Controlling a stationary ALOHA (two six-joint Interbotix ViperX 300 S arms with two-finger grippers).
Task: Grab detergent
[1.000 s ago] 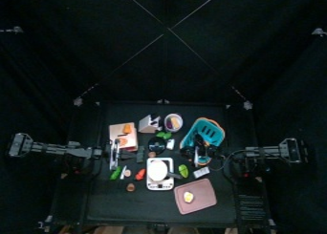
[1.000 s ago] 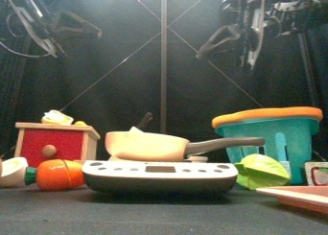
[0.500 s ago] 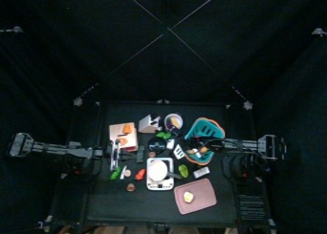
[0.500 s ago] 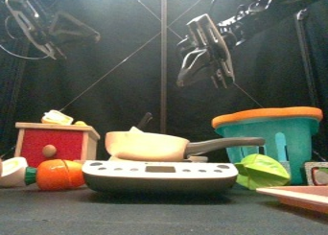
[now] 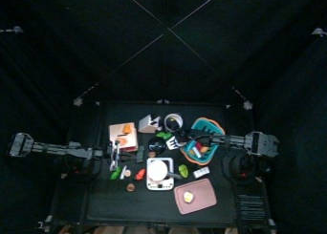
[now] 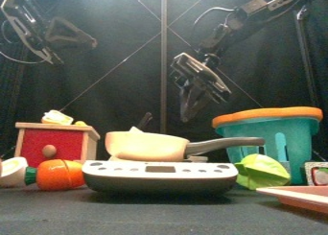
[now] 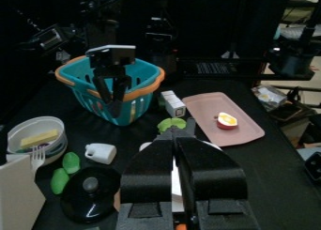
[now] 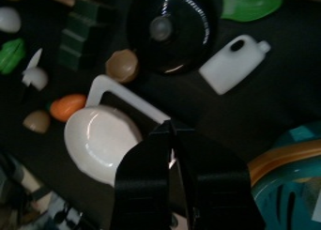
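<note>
The detergent, a small white jug-shaped bottle with a handle (image 8: 235,63), lies on the black counter (image 6: 153,215) just beside a round black dish (image 8: 175,27) and near the teal plastic basket with an orange rim (image 6: 271,133); nothing touches it. The right pincer (image 6: 195,90) hangs above the middle of the counter, reaching in over the basket's side, its jaws pressed together and holding nothing. From its wrist camera the closed jaws stand over a white frying pan with a long handle (image 8: 100,140), with the bottle well apart from the tips. The left pincer (image 7: 179,145) is held high at the left side (whether its jaws are parted I cannot tell). A pink flat board (image 7: 223,116) lies near the basket
</note>
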